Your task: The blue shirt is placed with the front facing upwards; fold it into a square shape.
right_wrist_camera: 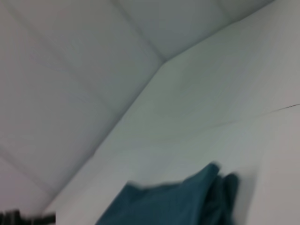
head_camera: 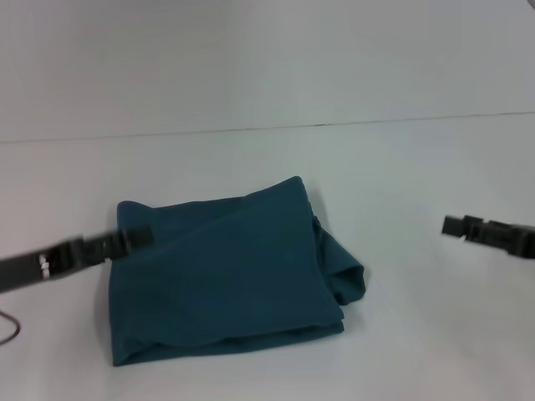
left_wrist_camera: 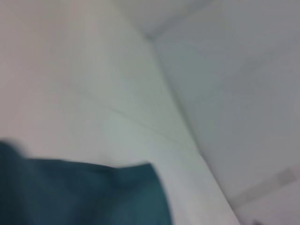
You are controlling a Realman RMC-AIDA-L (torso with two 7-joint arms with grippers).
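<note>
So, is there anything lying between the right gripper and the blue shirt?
No. In the head view, only bare white table lies between the right gripper and the folded blue shirt; they are apart.

The head view looks forward and down over the worktop point(head_camera: 251, 159); both wrist views sit low and close, sharing the blue shirt point(head_camera: 226, 276).

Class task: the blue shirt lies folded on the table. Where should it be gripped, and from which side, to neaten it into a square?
Probably grip the blue shirt at the loose bulge on its right edge, coming in from the robot's right. The right end effector waits clear on that side; the left end effector is at the left edge. That lump spoils the straight outline.
</note>
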